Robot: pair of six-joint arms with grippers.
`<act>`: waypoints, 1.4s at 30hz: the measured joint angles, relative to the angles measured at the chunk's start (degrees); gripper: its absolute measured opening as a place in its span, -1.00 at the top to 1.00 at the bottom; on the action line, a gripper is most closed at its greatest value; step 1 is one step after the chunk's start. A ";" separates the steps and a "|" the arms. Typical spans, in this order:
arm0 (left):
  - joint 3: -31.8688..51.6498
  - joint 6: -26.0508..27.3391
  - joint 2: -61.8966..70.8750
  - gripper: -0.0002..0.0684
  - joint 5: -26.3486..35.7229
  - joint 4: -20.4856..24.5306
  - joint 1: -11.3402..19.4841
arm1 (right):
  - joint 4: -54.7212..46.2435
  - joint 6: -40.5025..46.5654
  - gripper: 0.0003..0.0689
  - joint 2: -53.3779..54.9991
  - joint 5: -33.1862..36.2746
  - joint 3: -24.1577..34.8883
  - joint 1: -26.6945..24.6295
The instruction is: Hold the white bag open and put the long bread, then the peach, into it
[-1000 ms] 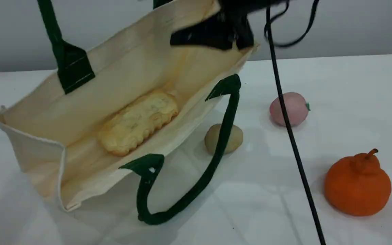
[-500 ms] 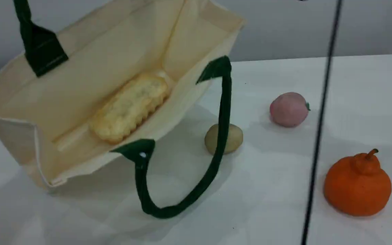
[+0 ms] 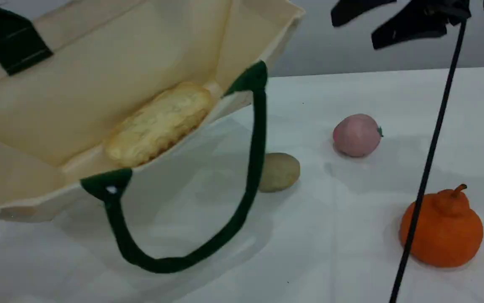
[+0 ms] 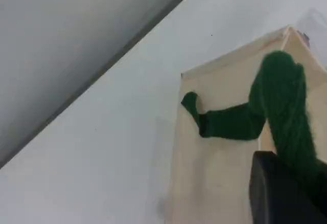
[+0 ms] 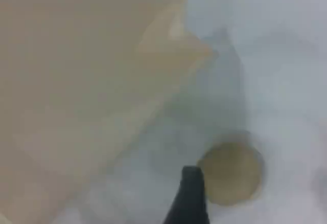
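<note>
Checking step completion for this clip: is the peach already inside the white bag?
No: in the scene view the peach lies on the table, apart from the white bag, which holds only the long bread.

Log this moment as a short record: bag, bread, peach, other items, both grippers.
bag: white bag tipped, mouth open toward the camera, its upper green handle held up
bread: long bread lying inside the bag
peach: peach on the table, outside the bag, untouched
other items: beige lump beside the bag's lower handle; orange citrus near right
left gripper: shut on the upper green handle
right gripper: right gripper open, empty, raised above the peach
</note>
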 joint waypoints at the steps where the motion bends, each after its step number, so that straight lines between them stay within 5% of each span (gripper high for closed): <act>1: 0.00 -0.31 -0.20 0.74 0.00 0.46 0.00 | -0.01 0.00 -0.67 0.51 -0.03 0.00 0.04; 15: 0.00 -7.12 -1.34 0.74 -0.09 10.20 0.00 | -0.82 -0.51 -0.67 7.53 -8.37 0.00 10.66; 23: 0.00 -9.57 -1.34 0.74 -0.09 10.07 0.06 | -1.09 -0.05 -0.67 9.88 -14.42 0.00 16.62; 42: 0.00 -10.27 -1.29 0.74 -0.11 9.95 0.06 | 0.89 1.18 -0.67 17.89 -19.07 0.00 17.15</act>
